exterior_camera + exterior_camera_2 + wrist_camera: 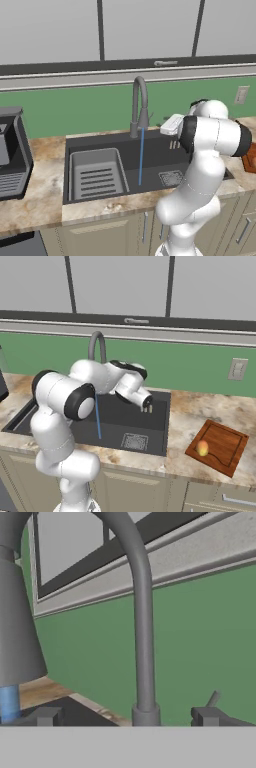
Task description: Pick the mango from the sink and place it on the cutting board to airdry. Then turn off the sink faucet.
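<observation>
The small orange mango [202, 448] lies on the reddish-brown cutting board [220, 446], on the counter right of the dark sink [156, 423]. In the left base view the board [250, 158] shows only at the right edge. My gripper [146, 408] hangs open and empty over the back of the sink [100, 142], right of the grey gooseneck faucet [140, 102]. A blue stream of water [141, 156] runs from the spout. In the hand view the faucet pipe [143, 637] rises between my fingertips [46, 716], with its small lever [214, 698] beside the right tip and the spray head [16, 612] at left.
A grey ribbed rack tray [97, 176] fills the sink's left half, and a square drain grate [134, 442] sits near its front. A dark coffee machine [11, 152] stands on the left counter. A green wall with an outlet [237, 369] backs the counter.
</observation>
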